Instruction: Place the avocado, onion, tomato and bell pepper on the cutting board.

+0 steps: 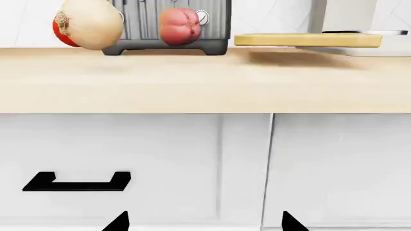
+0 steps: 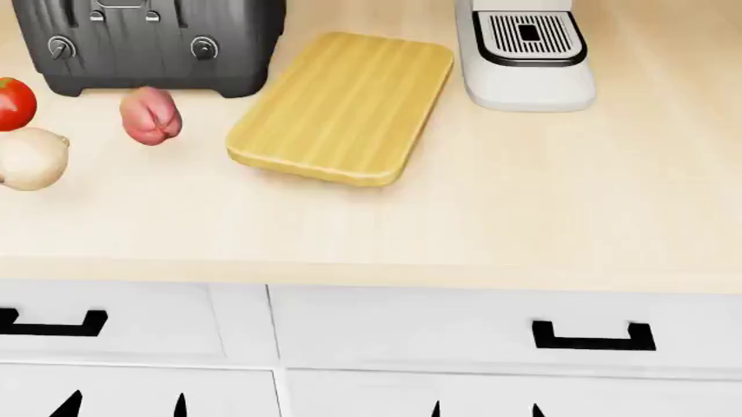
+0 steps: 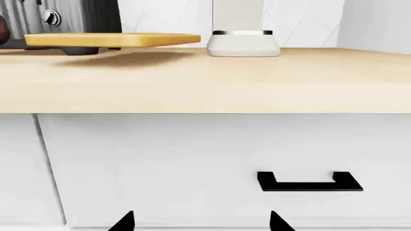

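Pale wood worktop [image 2: 557, 200]: in the head view it carries every item; white drawer fronts with black handles sit below its front edge.
Head view, cutting board [image 2: 342, 106]: light yellowish, striped grain, lying flat and bare, the landmark for the rest.
Head view, toaster [image 2: 149, 43]: dark grey, just left of the cutting board, toward the back.
Head view, bell pepper [image 2: 151, 115]: pinkish-red and lobed, left of the cutting board, right in front of the toaster.
Head view, tomato [image 2: 14, 103]: glossy red, further left of the cutting board, cut by the picture edge.
Head view, onion [image 2: 31, 158]: cream-white, just in front of the tomato, well left of the cutting board.
Head view, coffee machine [image 2: 524, 52]: white, just right of the cutting board.
Head view, avocado: not in sight.
Head view, left end effector [image 2: 122, 406]: two dark fingertips spread apart, grasping nothing, low in front of the drawers.
Head view, right end effector [image 2: 485, 410]: tips likewise apart and empty.
Left wrist view, cutting board [image 1: 307, 39]: seen edge-on, its near edge appearing to float above its shadow on the worktop [image 1: 205, 82].
Left wrist view, vegetables: onion [image 1: 93, 24] in front of the tomato [image 1: 59, 34]; bell pepper [image 1: 178, 26] against the toaster [image 1: 170, 24].
Left wrist view, left end effector [image 1: 205, 222]: released, below worktop level.
Right wrist view, cutting board [image 3: 112, 39]: edge-on, coffee machine [image 3: 243, 42] beside it.
Right wrist view, right end effector [image 3: 200, 222]: released, facing a drawer front.
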Robot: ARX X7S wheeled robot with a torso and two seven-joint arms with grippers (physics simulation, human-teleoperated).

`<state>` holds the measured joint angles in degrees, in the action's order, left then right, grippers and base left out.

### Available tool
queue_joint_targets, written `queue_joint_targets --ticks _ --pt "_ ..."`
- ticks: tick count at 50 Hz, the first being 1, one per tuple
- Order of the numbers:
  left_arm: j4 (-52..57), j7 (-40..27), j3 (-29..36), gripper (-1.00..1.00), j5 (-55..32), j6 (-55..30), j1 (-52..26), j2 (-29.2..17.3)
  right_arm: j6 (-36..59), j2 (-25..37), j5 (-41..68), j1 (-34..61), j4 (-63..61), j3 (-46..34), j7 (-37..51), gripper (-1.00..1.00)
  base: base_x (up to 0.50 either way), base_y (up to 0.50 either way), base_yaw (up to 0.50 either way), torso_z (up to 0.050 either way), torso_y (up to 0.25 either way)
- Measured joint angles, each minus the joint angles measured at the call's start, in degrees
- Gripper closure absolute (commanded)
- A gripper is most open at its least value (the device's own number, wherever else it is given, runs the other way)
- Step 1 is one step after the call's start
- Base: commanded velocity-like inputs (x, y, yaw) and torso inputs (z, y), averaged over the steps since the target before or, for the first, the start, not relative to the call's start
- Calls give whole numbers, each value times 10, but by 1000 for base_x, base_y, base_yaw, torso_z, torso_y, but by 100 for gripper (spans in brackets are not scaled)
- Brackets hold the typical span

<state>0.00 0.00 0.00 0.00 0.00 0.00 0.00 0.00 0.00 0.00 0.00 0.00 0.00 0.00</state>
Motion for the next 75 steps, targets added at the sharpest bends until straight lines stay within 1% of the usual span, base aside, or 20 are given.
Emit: queue_joint_targets --ticks 2,13,47,63,69,75 --pt "5 2 9 -100 1 -6 4 -1 -7 1 0 -8 -8 6 8 -100 0 0 0 0 0" --pt "0 -15 21 -100 -15 -1 1 -16 3 14 9 -3 -6 -16 19 -100 0 13 0 0 0" --pt "-3 -50 54 -100 -45 8 -2 -47 4 46 35 2 -5 -59 54 -100 0 498 0 0 0" --pt "5 -67 61 -100 -56 7 -2 -57 6 57 44 -1 -14 -70 70 -100 0 0 0 0 0" --pt "52 -74 58 -100 -67 -26 0 -69 59 66 29 -1 -71 -73 89 -100 0 0 0 0 0" --pt "129 -85 44 -100 -86 -105 -17 -89 150 80 16 16 -171 -75 98 -100 0 0 0 0 0"
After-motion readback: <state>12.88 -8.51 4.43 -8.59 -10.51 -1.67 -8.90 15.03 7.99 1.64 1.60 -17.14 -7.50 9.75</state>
